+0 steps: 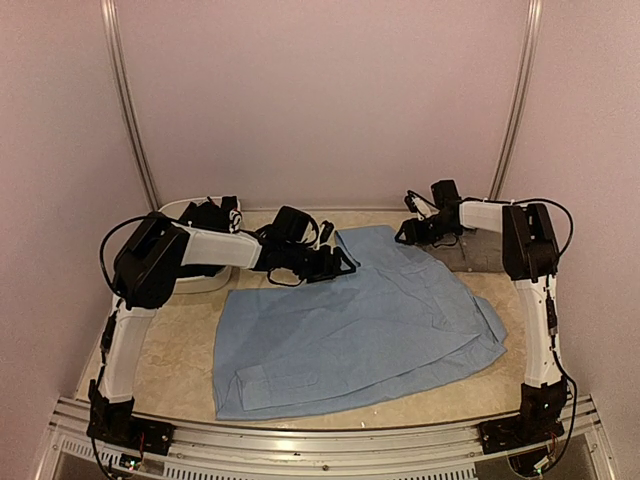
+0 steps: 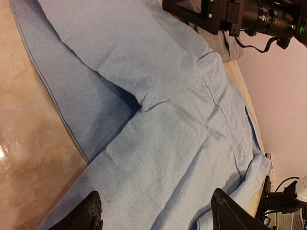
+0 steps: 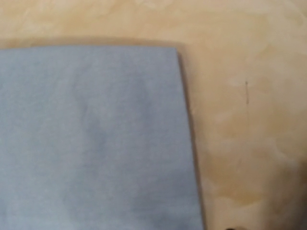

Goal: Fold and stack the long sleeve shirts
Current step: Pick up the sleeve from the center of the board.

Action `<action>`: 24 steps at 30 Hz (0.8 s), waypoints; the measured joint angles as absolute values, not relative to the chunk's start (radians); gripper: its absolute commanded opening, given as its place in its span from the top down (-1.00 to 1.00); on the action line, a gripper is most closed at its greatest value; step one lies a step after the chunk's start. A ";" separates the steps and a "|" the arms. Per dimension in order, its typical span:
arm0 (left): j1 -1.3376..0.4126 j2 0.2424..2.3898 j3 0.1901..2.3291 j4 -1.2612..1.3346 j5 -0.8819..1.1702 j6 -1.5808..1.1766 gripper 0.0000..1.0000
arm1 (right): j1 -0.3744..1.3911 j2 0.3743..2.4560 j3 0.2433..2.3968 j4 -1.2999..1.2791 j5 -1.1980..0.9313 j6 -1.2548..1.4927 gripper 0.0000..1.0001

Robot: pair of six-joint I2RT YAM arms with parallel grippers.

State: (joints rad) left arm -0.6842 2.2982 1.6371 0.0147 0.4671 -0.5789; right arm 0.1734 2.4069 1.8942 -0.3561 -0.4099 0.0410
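The top camera sits high behind the arm bases [image 1: 112, 418]. From well back it looks down and forward over the whole table [image 1: 170, 370] to the far wall [image 1: 320, 100]. The left wrist camera hangs close above the blue shirt [image 2: 158, 120] and faces right across it, with its own fingertips [image 2: 91, 213] at the frame's lower edge and the right arm [image 2: 240, 14] at the top. The right wrist camera looks straight down from very near at a bluish cloth corner [image 3: 96, 134] on the bare table; its view is blurred. The top and left wrist views share the blue shirt, the right arm and the table's right part.
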 measured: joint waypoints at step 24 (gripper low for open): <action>-0.668 2.243 1.560 0.015 0.480 -0.575 -0.48 | 0.150 2.518 2.032 -0.437 -0.599 -0.027 0.76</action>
State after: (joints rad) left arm -0.6678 2.2429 1.5600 0.0151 0.4805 -0.5751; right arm 0.1505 2.5179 2.0319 -0.4370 -0.5987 -0.0273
